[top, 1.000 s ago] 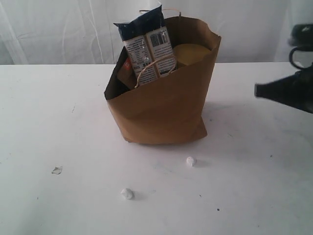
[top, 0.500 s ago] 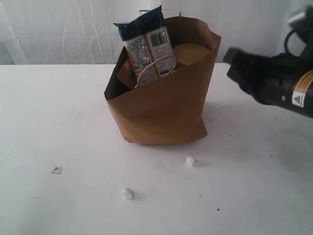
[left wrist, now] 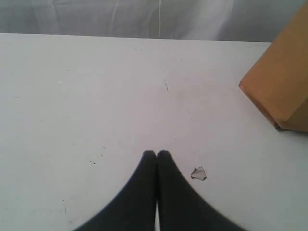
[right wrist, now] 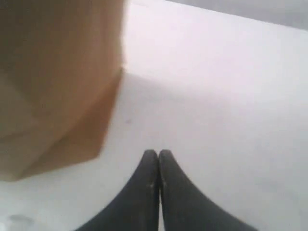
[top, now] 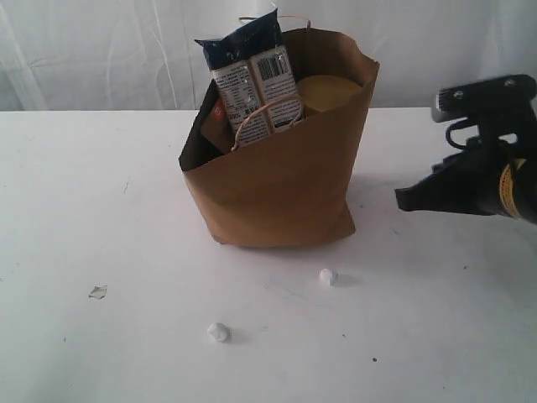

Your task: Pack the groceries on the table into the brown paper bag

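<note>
The brown paper bag (top: 281, 176) stands on the white table (top: 101, 193), leaning a little. A long blue-white packet (top: 250, 75) sticks out of its top, and the gold lid of the big clear jar (top: 329, 91) shows behind it. A bit of red packaging (top: 216, 112) peeks from inside; the other groceries are hidden. My right gripper (top: 404, 201) hovers right of the bag, shut and empty; the right wrist view has it (right wrist: 158, 153) beside the bag (right wrist: 57, 72). My left gripper (left wrist: 156, 154) is shut, empty, over bare table left of the bag (left wrist: 281, 82).
Two tiny white crumpled scraps (top: 328, 275) (top: 218, 332) lie in front of the bag. A small clear shard (top: 98, 291) lies at the front left, next to my left gripper (left wrist: 198, 173). A white curtain (top: 109, 50) hangs behind the table.
My right arm swung in from the right edge toward the bag and dropped lower. The bag and its contents have not moved.
</note>
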`<state>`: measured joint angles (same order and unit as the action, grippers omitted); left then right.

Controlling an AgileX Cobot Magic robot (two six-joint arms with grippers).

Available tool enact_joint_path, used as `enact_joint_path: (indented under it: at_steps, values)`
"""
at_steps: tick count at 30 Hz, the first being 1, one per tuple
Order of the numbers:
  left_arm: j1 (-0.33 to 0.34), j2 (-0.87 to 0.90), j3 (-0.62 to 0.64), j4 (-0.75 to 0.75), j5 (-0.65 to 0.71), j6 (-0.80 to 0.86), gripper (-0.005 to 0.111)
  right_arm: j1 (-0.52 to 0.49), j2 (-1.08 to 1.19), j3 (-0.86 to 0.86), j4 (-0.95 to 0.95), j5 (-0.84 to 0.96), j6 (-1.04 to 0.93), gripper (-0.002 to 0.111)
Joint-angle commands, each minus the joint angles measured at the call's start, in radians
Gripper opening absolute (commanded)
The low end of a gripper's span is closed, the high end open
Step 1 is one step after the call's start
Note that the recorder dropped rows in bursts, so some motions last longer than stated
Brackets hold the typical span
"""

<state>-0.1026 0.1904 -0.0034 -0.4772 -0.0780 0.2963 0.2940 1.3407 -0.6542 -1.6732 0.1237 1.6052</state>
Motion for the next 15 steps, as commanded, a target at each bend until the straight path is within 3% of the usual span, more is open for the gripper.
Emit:
enact_joint_path:
  at_steps: [1, 4, 8, 10, 12, 13, 14, 15]
  values:
    - [0.002, -0.003, 0.003, -0.004, -0.001, -0.005, 0.000, -0.004, 0.035, 0.038, 0.182, 0.017, -0.170, 0.000]
    - [0.002, -0.003, 0.003, -0.004, -0.001, -0.005, 0.000, -0.004, 0.070, 0.052, 0.309, -0.101, -0.289, 0.000]
    - [0.002, -0.003, 0.003, -0.004, -0.001, -0.005, 0.000, -0.004, 0.087, 0.058, 0.339, -0.157, -0.285, 0.000]
    - [0.002, -0.003, 0.003, -0.004, -0.001, -0.005, 0.000, -0.004, 0.102, 0.058, 0.339, -0.095, -0.280, 0.000]
    - [0.002, -0.003, 0.003, -0.004, -0.001, -0.005, 0.000, -0.004, 0.134, 0.058, 0.356, 0.087, -0.207, 0.000]
    - [0.002, -0.003, 0.003, -0.004, -0.001, -0.005, 0.000, -0.013, 0.175, 0.058, 0.380, 0.276, -0.045, 0.000]
    - [0.002, -0.003, 0.003, -0.004, -0.001, -0.005, 0.000, -0.023, 0.191, 0.058, 0.406, 0.310, 0.010, 0.000]
    - [0.002, -0.003, 0.003, -0.004, -0.001, -0.005, 0.000, -0.037, 0.197, 0.063, 0.495, 0.181, -0.035, 0.000]
